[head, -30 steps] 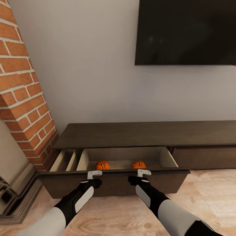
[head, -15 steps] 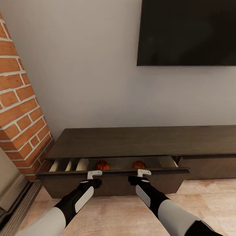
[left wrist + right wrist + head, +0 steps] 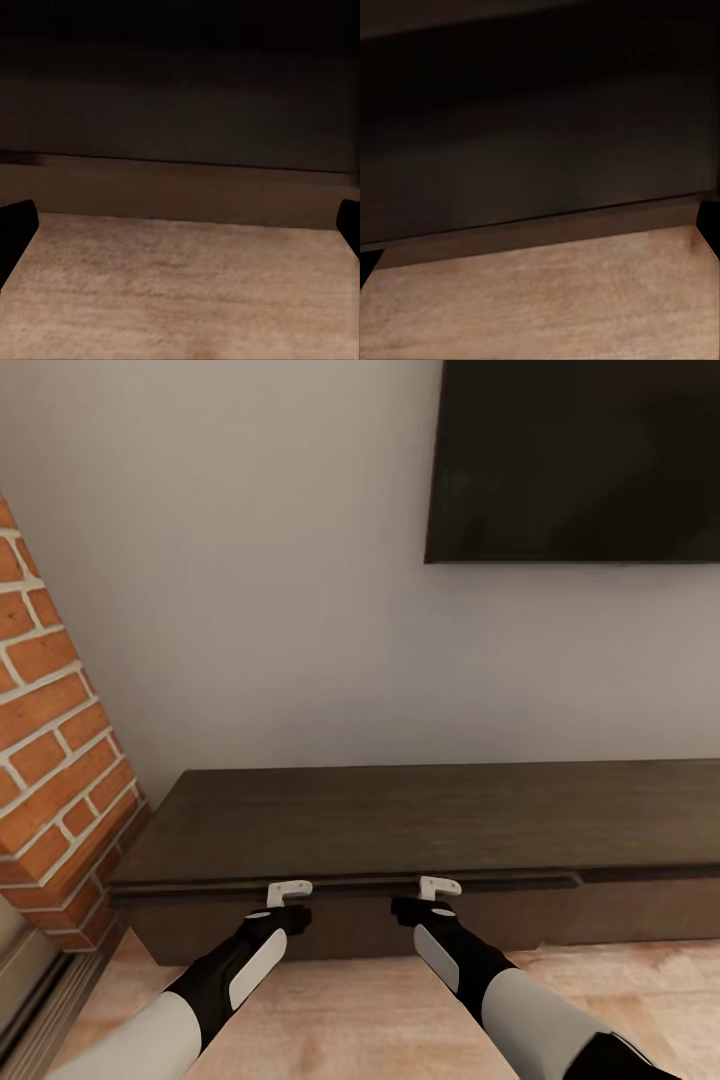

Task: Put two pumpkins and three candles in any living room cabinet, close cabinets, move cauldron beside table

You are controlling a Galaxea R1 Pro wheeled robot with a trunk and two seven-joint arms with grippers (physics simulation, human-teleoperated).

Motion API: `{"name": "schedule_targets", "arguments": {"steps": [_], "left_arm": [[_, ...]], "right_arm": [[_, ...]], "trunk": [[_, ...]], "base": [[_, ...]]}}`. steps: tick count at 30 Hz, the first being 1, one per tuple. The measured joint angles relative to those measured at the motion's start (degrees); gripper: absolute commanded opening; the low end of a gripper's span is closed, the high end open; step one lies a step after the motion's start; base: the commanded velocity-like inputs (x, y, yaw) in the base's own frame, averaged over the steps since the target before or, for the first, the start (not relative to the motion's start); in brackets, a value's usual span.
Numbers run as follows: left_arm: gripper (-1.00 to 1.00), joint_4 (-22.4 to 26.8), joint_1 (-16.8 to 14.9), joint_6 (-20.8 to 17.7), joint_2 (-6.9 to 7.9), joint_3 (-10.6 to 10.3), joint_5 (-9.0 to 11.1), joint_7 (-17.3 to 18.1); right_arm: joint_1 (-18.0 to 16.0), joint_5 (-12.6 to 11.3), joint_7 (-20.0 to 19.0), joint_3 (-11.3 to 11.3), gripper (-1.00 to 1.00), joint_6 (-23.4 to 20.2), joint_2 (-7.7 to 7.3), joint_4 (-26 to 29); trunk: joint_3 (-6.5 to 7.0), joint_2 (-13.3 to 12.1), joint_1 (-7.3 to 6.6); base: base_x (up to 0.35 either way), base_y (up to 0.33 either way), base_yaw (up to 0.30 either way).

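Observation:
The long dark brown cabinet (image 3: pixel 400 815) stands against the wall, and its left drawer front (image 3: pixel 345 915) is pushed in almost flush. My left gripper (image 3: pixel 288 891) and right gripper (image 3: pixel 439 887) both rest against the top edge of that drawer front, with nothing held. The left wrist view faces the dark drawer front (image 3: pixel 180 112) close up, fingertips (image 3: pixel 15 225) spread to the frame's edges around the left gripper (image 3: pixel 180 225). The right gripper (image 3: pixel 540 240) is spread the same way before the front (image 3: pixel 540 135). The pumpkins, candles, cauldron and table are out of view.
A red brick fireplace column (image 3: pixel 50 760) stands at the cabinet's left end. A dark wall-mounted TV (image 3: pixel 575 460) hangs above the cabinet. Pale wood floor (image 3: pixel 390 1020) lies in front, under my arms.
The drawer has slid from half open to nearly shut, hiding the two pumpkins inside. The whole view has shifted toward the cabinet, with both grippers staying on the drawer front.

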State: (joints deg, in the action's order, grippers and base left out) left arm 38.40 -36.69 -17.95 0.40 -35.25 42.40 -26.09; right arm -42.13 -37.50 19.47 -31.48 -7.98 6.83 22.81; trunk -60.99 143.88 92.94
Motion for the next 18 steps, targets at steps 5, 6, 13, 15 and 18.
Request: {"name": "schedule_targets", "arguments": {"steps": [5, 6, 13, 15, 18], "left_arm": [[1.0, -0.01, 0.0, -0.01, 0.08, -0.05, -0.03, 0.01], [1.0, -0.01, 0.0, -0.01, 0.08, -0.06, -0.04, 0.01], [1.0, 0.0, 0.0, 0.0, 0.01, -0.01, -0.01, 0.03], [1.0, 0.0, 0.0, 0.0, -0.05, -0.02, 0.0, 0.05], [1.0, 0.02, 0.0, 0.0, -0.08, -0.01, 0.0, 0.08]], "right_arm": [[0.0, 0.12, 0.02, 0.03, 1.0, 0.0, -0.01, 0.0], [0.0, 0.12, 0.02, 0.03, 1.0, 0.0, 0.0, 0.0], [-0.01, 0.28, 0.0, 0.06, 1.0, 0.0, -0.01, 0.02], [-0.01, 0.28, 0.0, 0.06, 1.0, 0.0, -0.01, 0.02], [-0.01, 0.3, 0.0, 0.06, 1.0, 0.01, -0.01, 0.06]], "trunk": [[0.0, 0.0, 0.02], [0.0, 0.0, 0.02], [0.0, 0.0, 0.04], [0.0, 0.0, 0.04], [0.0, 0.0, 0.05]], "base": [[0.026, 0.0, 0.0], [0.003, 0.0, 0.0], [-0.09, 0.0, 0.0], [-0.167, 0.0, 0.0], [-0.192, 0.0, 0.0]]}}
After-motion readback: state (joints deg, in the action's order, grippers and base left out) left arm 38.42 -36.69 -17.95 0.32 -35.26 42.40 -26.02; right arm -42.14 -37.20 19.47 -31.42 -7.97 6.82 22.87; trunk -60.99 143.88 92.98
